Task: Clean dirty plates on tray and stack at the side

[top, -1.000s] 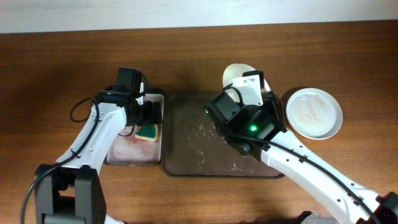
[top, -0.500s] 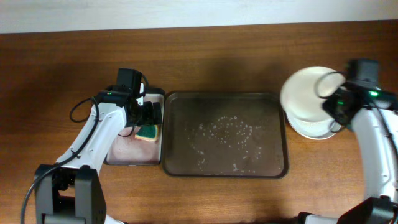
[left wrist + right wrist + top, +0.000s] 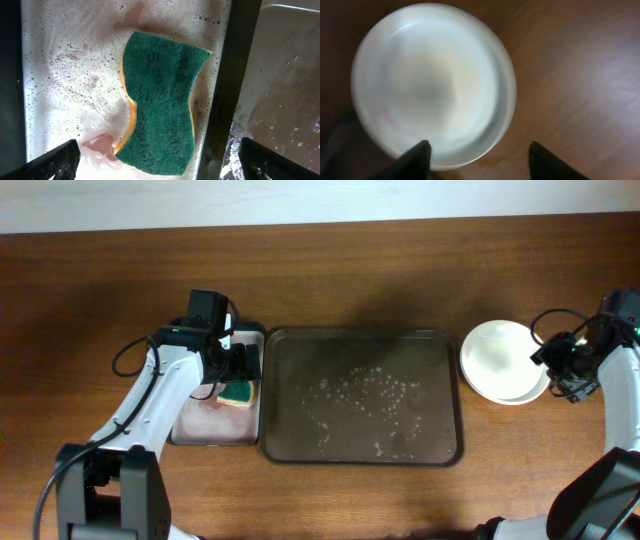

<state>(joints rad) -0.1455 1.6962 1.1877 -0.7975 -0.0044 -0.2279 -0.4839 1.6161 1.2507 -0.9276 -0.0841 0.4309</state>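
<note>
On the bare tabletop right of the tray, white plates [image 3: 500, 358] lie stacked, the top one sitting a little up and left of the one under it. No plate is on the dark brown tray [image 3: 290, 350], which is wet with droplets. My right gripper [image 3: 552, 364] stands open at the stack's right rim. In the right wrist view, one fingertip [image 3: 414, 161] lies over the top plate [image 3: 432, 82] and the other over wood, the right gripper [image 3: 480, 161] holding nothing. My left gripper [image 3: 240, 366] [image 3: 162, 165] hangs open above a green sponge [image 3: 160, 100].
The sponge [image 3: 238, 392] lies in a smaller black-rimmed tray [image 3: 200, 420] holding pinkish foamy water [image 3: 65, 75], directly left of the big tray [image 3: 285, 75]. Dark wood tabletop [image 3: 400, 270] stretches behind and in front of both trays.
My right arm swung from above the tray to the right with a plate, laid it on the stack and opened. The left arm has not moved.
</note>
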